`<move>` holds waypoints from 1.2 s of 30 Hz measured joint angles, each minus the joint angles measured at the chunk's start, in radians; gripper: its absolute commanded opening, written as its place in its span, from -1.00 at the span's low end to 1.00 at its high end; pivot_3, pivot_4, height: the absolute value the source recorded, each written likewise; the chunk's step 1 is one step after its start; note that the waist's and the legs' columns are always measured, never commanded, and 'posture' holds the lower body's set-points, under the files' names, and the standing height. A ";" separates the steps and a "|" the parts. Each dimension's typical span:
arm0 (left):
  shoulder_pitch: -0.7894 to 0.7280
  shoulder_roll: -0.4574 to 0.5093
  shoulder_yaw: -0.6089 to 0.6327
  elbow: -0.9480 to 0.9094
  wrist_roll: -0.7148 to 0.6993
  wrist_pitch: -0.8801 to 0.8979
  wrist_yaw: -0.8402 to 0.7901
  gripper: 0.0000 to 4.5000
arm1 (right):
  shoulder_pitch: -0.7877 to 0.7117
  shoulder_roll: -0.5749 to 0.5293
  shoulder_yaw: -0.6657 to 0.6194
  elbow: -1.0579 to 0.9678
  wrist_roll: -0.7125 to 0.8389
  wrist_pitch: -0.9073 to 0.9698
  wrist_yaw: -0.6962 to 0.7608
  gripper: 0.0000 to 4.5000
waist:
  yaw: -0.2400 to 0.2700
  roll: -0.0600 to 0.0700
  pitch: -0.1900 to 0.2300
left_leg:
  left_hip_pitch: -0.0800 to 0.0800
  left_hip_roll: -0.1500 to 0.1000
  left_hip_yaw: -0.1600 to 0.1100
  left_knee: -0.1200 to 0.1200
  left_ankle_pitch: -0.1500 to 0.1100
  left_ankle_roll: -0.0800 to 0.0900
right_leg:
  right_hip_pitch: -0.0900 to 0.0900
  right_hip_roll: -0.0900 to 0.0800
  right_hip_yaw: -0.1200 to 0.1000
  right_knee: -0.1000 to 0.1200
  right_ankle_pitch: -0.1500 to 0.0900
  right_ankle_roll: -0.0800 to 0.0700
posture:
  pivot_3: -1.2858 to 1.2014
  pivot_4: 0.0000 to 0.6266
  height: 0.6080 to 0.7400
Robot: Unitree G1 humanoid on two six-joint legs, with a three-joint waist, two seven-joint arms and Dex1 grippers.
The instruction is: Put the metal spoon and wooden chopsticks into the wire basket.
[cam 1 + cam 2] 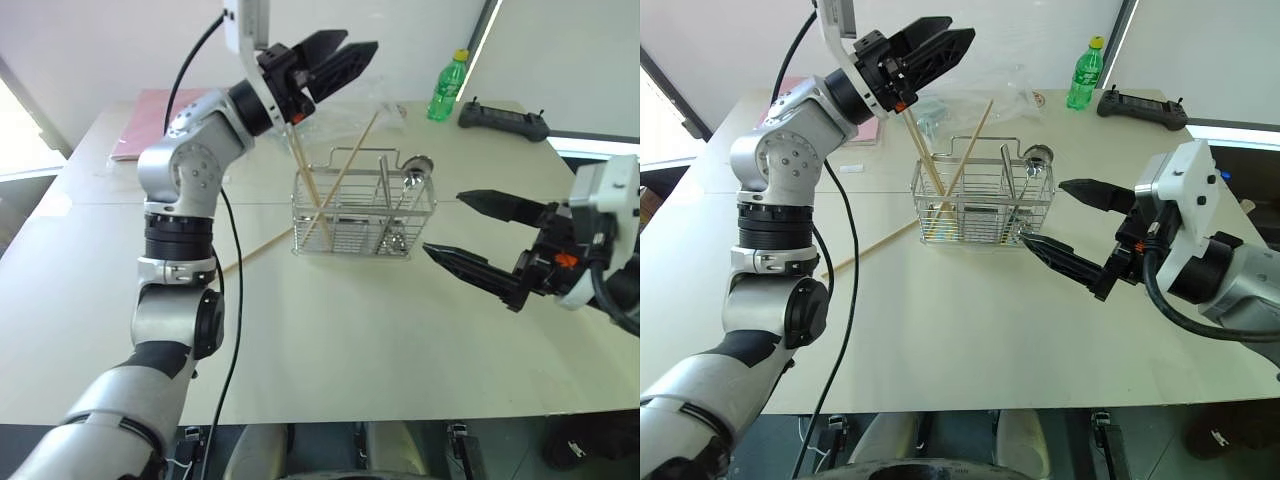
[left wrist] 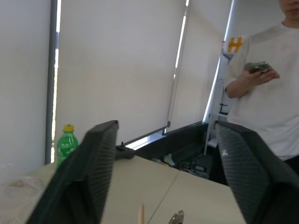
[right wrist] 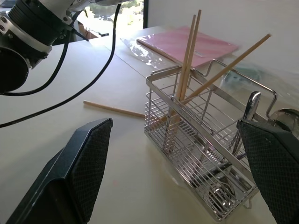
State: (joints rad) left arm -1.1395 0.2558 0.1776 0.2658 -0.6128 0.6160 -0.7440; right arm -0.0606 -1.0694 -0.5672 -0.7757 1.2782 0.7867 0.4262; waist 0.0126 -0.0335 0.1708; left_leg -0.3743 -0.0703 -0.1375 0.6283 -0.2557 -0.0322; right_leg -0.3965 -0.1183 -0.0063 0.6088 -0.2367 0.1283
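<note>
A: Our left claw (image 1: 335,60) hangs above the basket (image 1: 363,215) with its jaws spread and nothing between them, just over the tops of the chopsticks (image 1: 312,190), which lean in the basket's left section.

B: We count three sticks in there. They stand slanted because they are taller than the basket and rest against its wire rim. A fourth stick (image 1: 262,246) lies flat on the table (image 1: 330,330), just left of the basket.

A: So that one looks like our next pick. The spoon (image 1: 412,185) already stands in the right section, bowl end up above the rim.

B: Our right claw (image 1: 478,238) waits level beside the basket's right end, jaws wide apart, holding nothing and touching nothing, probably parked to stay clear.

A: Behind, a green bottle (image 1: 447,87) and a black controller (image 1: 503,121) sit well away.
</note>
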 measured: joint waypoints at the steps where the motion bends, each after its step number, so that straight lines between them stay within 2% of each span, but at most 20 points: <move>1: -0.011 0.018 0.004 0.006 -0.009 0.013 -0.001 0.54 | 0.000 0.000 0.000 0.001 -0.001 0.000 0.003 0.95 | 0.000 0.000 0.000 | 0.000 0.000 0.000 0.000 0.000 0.000 | 0.000 0.000 0.000 0.000 0.000 0.000 | 0.03 -0.52 0.72; 6: -0.073 0.121 0.019 0.035 -0.002 0.021 -0.015 0.54 | 0.014 0.000 0.000 0.001 -0.022 0.000 0.021 0.95 | 0.001 0.000 0.000 | 0.000 0.000 0.000 0.000 0.000 0.000 | 0.000 0.000 0.000 -0.001 0.000 0.000 | 0.03 -0.52 0.72; 9: -0.097 0.254 -0.004 0.104 0.061 -0.022 -0.069 0.54 | 0.055 0.003 0.000 0.001 -0.064 0.000 0.034 0.95 | -0.004 0.001 0.000 | 0.001 0.000 0.001 -0.002 0.000 0.000 | -0.001 0.000 0.000 -0.001 0.000 0.000 | 0.03 -0.52 0.72; 13: -0.071 0.496 -0.088 0.247 0.196 -0.127 -0.285 0.54 | 0.175 0.035 0.000 -0.004 -0.161 -0.001 0.079 0.95 | -0.003 0.004 -0.001 | 0.001 0.000 0.001 -0.006 0.000 0.000 | -0.002 0.001 0.000 -0.001 0.000 -0.001 | 0.03 -0.52 0.72; 16: -0.033 0.562 -0.175 0.361 0.302 -0.216 -0.407 0.54 | 0.227 0.056 0.004 -0.011 -0.219 -0.013 0.114 0.95 | 0.008 0.004 -0.001 | 0.001 0.000 0.000 -0.005 0.000 0.000 | 0.000 0.000 0.000 -0.003 -0.001 -0.002 | 0.03 -0.52 0.72; 21: 0.009 0.520 -0.326 0.517 0.467 -0.349 -0.493 0.54 | 0.235 0.082 0.023 -0.011 -0.274 -0.033 0.134 0.95 | 0.029 0.004 -0.001 | -0.001 0.000 -0.001 -0.001 0.000 0.000 | 0.003 0.000 0.000 -0.011 0.000 -0.006 | 0.03 -0.52 0.72; 27: 0.017 0.341 -0.452 0.647 0.601 -0.434 -0.532 0.54 | 0.193 0.098 0.051 -0.006 -0.281 -0.034 0.130 0.95 | 0.027 0.003 -0.001 | -0.008 -0.001 -0.002 -0.001 -0.001 0.001 | -0.001 -0.001 0.000 -0.012 0.002 -0.001 | 0.03 -0.52 0.72; 28: -0.002 0.308 -0.477 0.690 0.630 -0.452 -0.535 0.54 | 0.191 0.103 0.051 -0.006 -0.281 -0.033 0.126 0.95 | 0.027 0.003 -0.001 | -0.010 -0.002 -0.002 -0.001 -0.001 0.001 | -0.003 0.000 0.000 -0.012 0.004 0.003 | 0.03 -0.52 0.72; 31: -0.051 0.247 -0.515 0.769 0.689 -0.492 -0.533 0.54 | 0.179 0.109 0.054 -0.006 -0.280 -0.030 0.115 0.95 | 0.021 0.003 -0.001 | -0.013 -0.001 -0.001 -0.001 -0.001 0.002 | -0.007 0.001 0.000 -0.011 0.005 0.003 | 0.03 -0.52 0.72; 36: -0.151 0.198 -0.557 0.903 0.789 -0.518 -0.514 0.54 | 0.180 0.137 0.053 -0.009 -0.278 -0.028 0.084 0.95 | 0.024 0.004 -0.001 | -0.012 -0.001 -0.001 0.001 -0.001 0.002 | -0.006 0.002 0.000 -0.010 0.004 0.003 | 0.03 -0.52 0.72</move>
State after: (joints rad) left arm -1.2901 0.4540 -0.3795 1.1693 0.1767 0.0979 -1.2580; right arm 0.1192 -0.9321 -0.5141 -0.7851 0.9998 0.7586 0.5104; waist 0.0369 -0.0296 0.1693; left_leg -0.3866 -0.0715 -0.1381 0.6288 -0.2563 -0.0303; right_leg -0.4029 -0.1167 -0.0065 0.5991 -0.2323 0.1318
